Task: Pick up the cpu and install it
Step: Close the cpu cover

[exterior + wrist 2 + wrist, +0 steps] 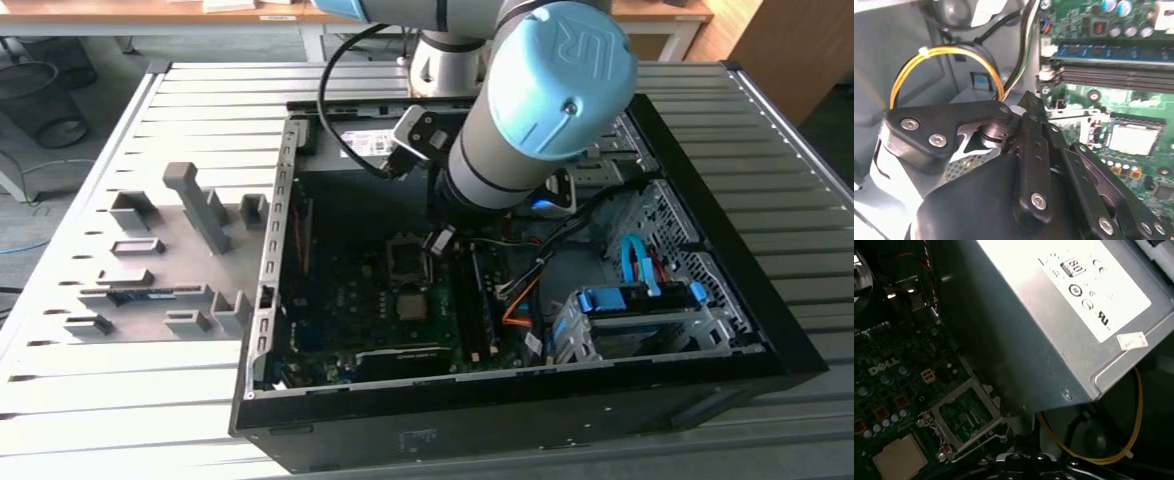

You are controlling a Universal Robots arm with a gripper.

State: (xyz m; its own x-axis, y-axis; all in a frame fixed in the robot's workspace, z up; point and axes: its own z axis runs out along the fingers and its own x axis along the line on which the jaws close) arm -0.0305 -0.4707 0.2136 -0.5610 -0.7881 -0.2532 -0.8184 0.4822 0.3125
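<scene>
Hanging claw: I am hovering near the socket; I am fully shut.
cpu: lying in the socket; I am needing a flat, gentle grab.

open computer case, grey power-supply box — yellow cable

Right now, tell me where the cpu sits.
The cpu lies flat on the motherboard inside the open computer case, just below the open socket frame in the exterior view, left of the memory slots.
</scene>
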